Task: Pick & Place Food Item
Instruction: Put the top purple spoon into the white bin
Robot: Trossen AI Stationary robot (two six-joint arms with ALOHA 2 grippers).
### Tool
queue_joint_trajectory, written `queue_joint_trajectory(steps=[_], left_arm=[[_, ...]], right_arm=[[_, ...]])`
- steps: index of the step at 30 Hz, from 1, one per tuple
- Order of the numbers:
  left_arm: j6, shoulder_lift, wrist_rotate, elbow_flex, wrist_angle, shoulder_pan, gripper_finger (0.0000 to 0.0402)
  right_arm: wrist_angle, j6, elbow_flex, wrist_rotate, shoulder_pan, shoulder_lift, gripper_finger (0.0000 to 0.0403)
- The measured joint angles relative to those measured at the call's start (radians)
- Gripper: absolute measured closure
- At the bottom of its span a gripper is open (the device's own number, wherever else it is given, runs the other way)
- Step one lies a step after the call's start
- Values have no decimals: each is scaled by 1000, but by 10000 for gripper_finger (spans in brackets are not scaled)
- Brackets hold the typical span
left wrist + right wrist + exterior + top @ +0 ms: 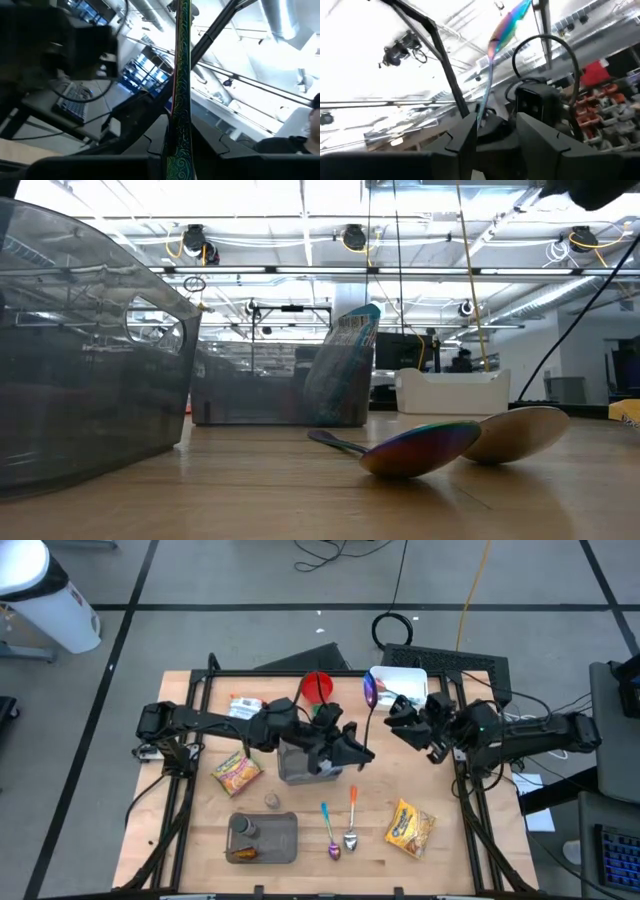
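Gripping the iridescent spoon [369, 700] handle, left tool [358, 754]; right tool [398, 718] beside.

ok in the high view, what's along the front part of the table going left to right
grey tray → iridescent spoon → orange-handled spoon → yellow snack packet

Three spoons [352, 818]; one yellow snack pack; one green-and-pink snack pack; two grey containers [263, 837]; one red cup [317, 686]; possibly one white bin [400, 683]
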Motion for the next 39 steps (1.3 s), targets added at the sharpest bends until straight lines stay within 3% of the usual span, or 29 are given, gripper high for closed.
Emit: queue_joint_trajectory(steps=[4,12,17,29,39], left_arm=[[-23,0,9,0,-1,0,346],[-42,0,40,0,-2,0,346],[-74,0,69,0,-16,4,346],[-90,0,105,0,-29,42,346],[-102,0,134,0,-79,67,346]], right_arm=[[38,81,0,-57,-45,43,265],[226,210,0,-86,-60,154,232],[255,247,13,-90,-60,201,221],[246,260,131,-200,-58,277,238],[239,268,133,-241,-58,277,268]])
